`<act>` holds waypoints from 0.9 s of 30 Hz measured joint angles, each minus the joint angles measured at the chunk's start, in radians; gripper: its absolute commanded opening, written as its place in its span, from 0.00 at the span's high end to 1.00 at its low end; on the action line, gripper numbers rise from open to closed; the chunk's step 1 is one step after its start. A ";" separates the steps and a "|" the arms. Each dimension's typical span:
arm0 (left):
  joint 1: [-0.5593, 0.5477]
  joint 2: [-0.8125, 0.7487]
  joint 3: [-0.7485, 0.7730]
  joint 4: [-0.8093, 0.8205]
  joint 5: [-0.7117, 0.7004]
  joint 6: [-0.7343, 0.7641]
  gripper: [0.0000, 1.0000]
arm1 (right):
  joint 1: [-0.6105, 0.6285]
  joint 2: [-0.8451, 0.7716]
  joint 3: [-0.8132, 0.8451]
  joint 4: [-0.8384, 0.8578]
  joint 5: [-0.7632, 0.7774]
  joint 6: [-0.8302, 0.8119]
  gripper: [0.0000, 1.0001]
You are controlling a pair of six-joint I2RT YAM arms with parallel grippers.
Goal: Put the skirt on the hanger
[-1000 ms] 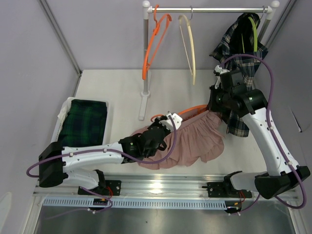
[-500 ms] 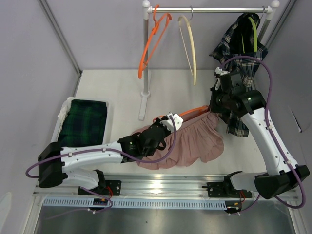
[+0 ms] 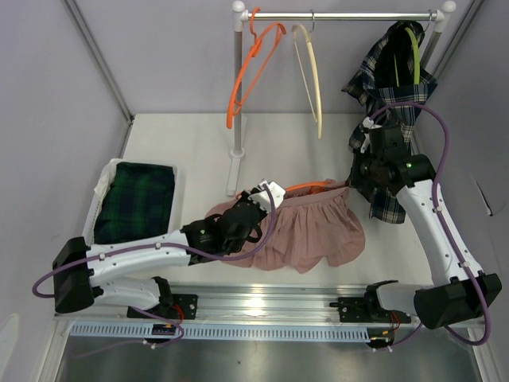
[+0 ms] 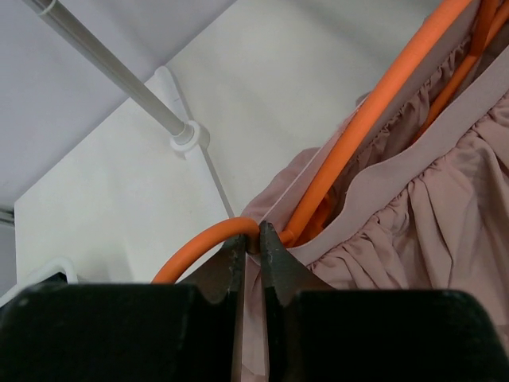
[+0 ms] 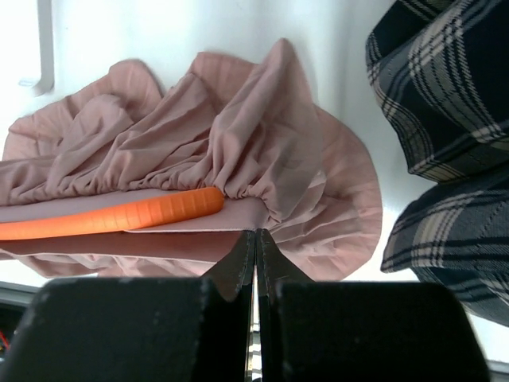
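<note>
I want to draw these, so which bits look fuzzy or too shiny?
Left wrist view: the dark left tool up close is fuzzy, the skirt sharp. Right wrist view: the table glares white. Top view: the metal rail shines.

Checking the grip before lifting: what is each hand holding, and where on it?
Both pinch the waistband of the pink skirt: left hand at one end, beside the orange hanger; right hand at the other, near the hanger's tip.
</note>
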State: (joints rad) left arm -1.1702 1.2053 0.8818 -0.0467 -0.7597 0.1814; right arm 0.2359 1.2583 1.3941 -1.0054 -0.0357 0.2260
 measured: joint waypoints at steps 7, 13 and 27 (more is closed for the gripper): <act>0.000 -0.027 -0.031 0.007 0.000 -0.010 1.00 | -0.018 0.000 -0.010 0.027 -0.044 0.002 1.00; 0.000 -0.034 -0.035 -0.003 -0.006 -0.014 1.00 | 0.009 -0.002 -0.024 0.050 -0.062 0.013 1.00; 0.056 -0.046 0.056 -0.106 -0.048 -0.114 1.00 | 0.109 -0.082 -0.165 0.100 -0.029 0.066 1.00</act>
State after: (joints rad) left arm -1.1137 1.1595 0.9379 -0.1528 -0.8082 0.0669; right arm 0.3454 1.1767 1.2289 -0.9054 -0.0650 0.2920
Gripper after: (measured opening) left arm 0.101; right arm 0.009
